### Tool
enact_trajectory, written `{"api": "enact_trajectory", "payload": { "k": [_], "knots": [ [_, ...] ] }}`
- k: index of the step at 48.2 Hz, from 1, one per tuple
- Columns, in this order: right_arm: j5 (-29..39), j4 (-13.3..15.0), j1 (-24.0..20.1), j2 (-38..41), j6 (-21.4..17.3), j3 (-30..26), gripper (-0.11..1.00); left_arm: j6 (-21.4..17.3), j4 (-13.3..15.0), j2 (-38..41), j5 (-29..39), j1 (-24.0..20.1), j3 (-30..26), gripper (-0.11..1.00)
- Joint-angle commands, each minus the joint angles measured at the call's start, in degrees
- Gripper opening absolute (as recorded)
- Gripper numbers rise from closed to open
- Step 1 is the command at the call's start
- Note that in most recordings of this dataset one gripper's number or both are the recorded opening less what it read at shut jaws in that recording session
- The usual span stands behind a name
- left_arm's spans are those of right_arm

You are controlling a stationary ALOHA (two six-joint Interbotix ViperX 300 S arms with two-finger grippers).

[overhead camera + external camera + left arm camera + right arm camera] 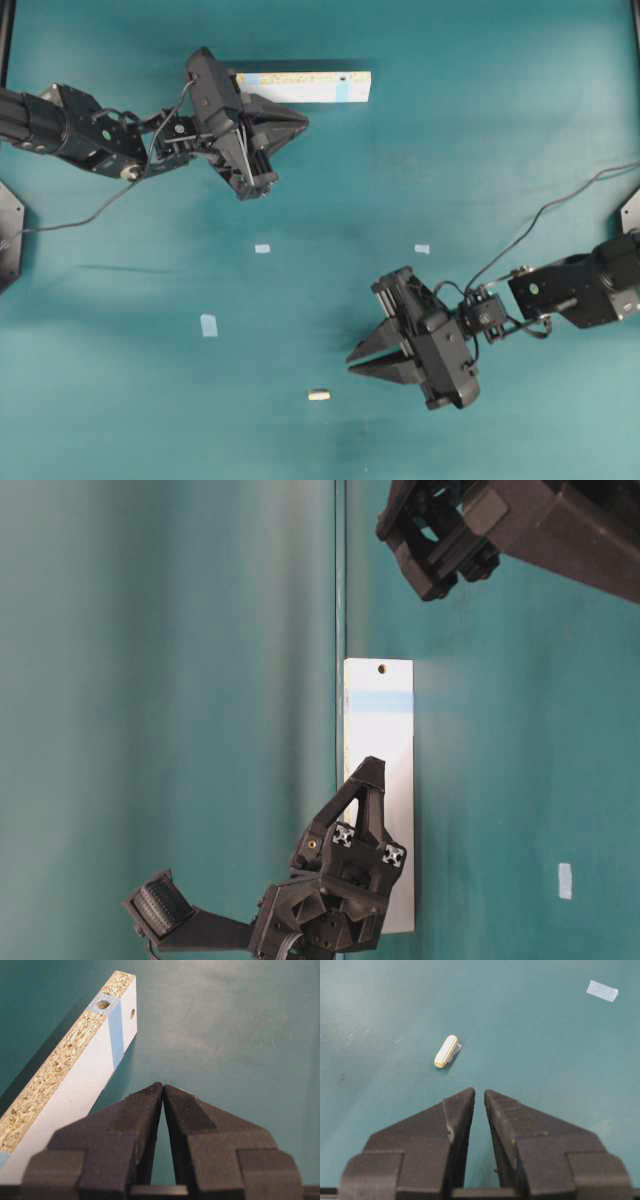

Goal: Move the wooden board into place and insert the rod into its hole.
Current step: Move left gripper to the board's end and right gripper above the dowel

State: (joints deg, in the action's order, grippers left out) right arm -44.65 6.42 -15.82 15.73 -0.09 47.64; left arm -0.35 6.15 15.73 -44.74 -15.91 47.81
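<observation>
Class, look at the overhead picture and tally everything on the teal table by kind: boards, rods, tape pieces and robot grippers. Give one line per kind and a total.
Wooden board: 1
Rod: 1
Pale blue tape pieces on the table: 3
Grippers, left gripper and right gripper: 2
Total: 7

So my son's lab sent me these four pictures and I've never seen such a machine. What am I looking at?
Two black robot arms over a teal table. One picture looks down from overhead, one from table level, and two from cameras on the wrists. The left tool and right tool are pincers, both closed and holding nothing. On the table lie a long pale speckled particleboard strip with a small hole in its edge, a stubby cream-white wooden rod near the right tool, and a few pale blue tape squares.
</observation>
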Motion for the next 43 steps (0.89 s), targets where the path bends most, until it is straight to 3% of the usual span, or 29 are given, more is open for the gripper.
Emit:
{"api": "enact_trajectory", "payload": {
  "k": [1, 3, 6, 10, 23, 28, 38, 40, 43],
  "knots": [
    [-0.35, 0.09, -0.44, -0.97, -0.62, -0.97, 0.24, 0.26, -1.85, -2.55, 1.41, 0.09, -2.02, 0.16],
    [0.79, 0.0, -0.62, -1.32, -0.79, -0.97, 0.23, 0.09, -1.85, -2.99, 2.64, 0.0, -2.55, 0.13],
    [3.52, 0.0, -0.79, -2.2, -1.23, -1.14, 0.09, 0.09, -1.85, -3.52, 5.1, 0.0, -3.43, 0.01],
    [8.0, 0.09, -0.88, -4.22, -2.11, -1.76, 0.0, 0.09, -1.85, -4.22, 9.49, -0.09, -5.1, 0.0],
    [19.07, 0.62, -1.23, -10.46, -4.48, -3.69, 0.0, 0.0, -1.93, -6.68, 17.05, -0.09, -6.24, 0.01],
    [20.21, 0.62, -1.58, -10.99, -5.36, -3.6, 0.15, 0.0, -1.93, -7.91, 18.46, -0.09, -5.98, 0.23],
    [21.53, 0.53, -2.11, -12.3, -9.76, -3.69, 0.75, -0.18, -2.11, -9.76, 22.41, -0.09, -5.89, 0.77],
    [22.41, 0.53, -2.11, -12.66, -10.72, -3.69, 0.85, -0.18, -2.11, -9.93, 23.12, 0.0, -5.89, 0.82],
    [24.17, 0.53, -2.2, -13.45, -11.6, -3.69, 0.87, -0.18, -2.11, -10.2, 24.08, 0.0, -5.8, 0.84]
  ]
}}
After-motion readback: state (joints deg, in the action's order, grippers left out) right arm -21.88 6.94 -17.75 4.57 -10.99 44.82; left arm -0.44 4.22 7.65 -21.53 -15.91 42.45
